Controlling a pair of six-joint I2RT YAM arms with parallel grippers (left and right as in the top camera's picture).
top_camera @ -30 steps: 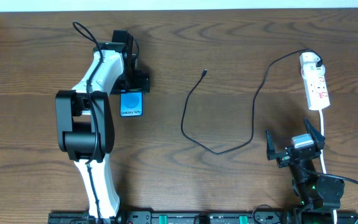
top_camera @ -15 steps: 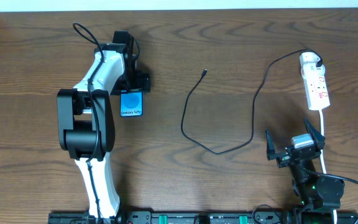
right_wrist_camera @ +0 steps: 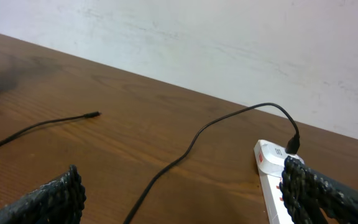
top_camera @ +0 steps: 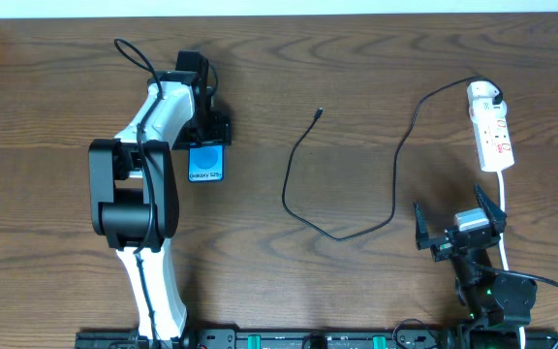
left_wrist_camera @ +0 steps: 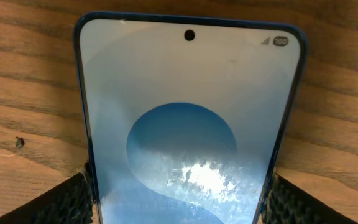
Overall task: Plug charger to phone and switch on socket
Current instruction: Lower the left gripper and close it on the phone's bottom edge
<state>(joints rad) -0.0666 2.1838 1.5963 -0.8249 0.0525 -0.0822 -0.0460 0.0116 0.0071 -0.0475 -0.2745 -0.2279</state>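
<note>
The left fingers [left_wrist_camera: 73, 200] are clamping the phone [top_camera: 205, 162] by its two long edges, the lit screen facing up near the desk's [top_camera: 356, 291] far left, so securing the phone appears to be the step in hand. The right fingers [top_camera: 421, 225] are resting spread wide and empty at the near right. The charger [top_camera: 298, 208] is lying loose mid-desk, its connector tip [top_camera: 319, 112] well apart from the phone, and its other end is running to the socket [top_camera: 492, 136] at far right. Next, phone and tip are needing to meet, port aligned carefully. The dark wood-grain desk is lying bare otherwise; a pale wall [right_wrist_camera: 197, 37] is standing behind.
</note>
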